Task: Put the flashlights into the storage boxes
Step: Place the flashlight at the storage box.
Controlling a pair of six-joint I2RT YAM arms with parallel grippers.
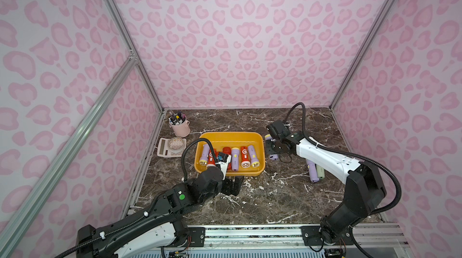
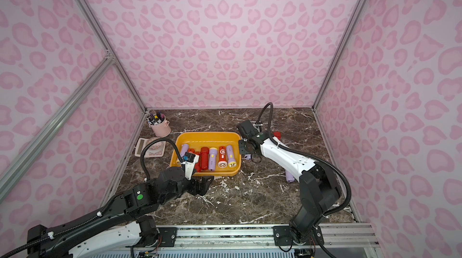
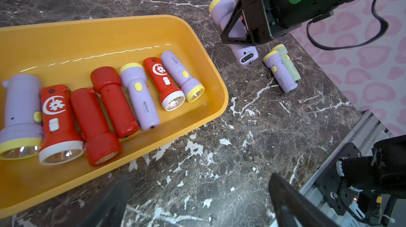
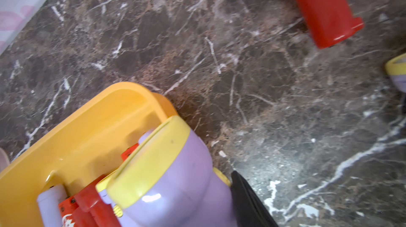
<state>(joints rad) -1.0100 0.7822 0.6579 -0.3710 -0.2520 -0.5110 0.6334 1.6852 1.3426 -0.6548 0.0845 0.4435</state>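
Seven smooth plastic flashlights, three lilac with yellow trim and four red, lay side by side in the shallow, round-cornered yellow tray at the left of the left wrist frame. Just right of the tray, the right pincer was clamped on a larger lilac flashlight. A small lilac flashlight and a pale green flashlight lay touching on the veined, marble-look surface. One red flashlight lay apart. The left pincer stood wide open and empty at the tray's near edge.
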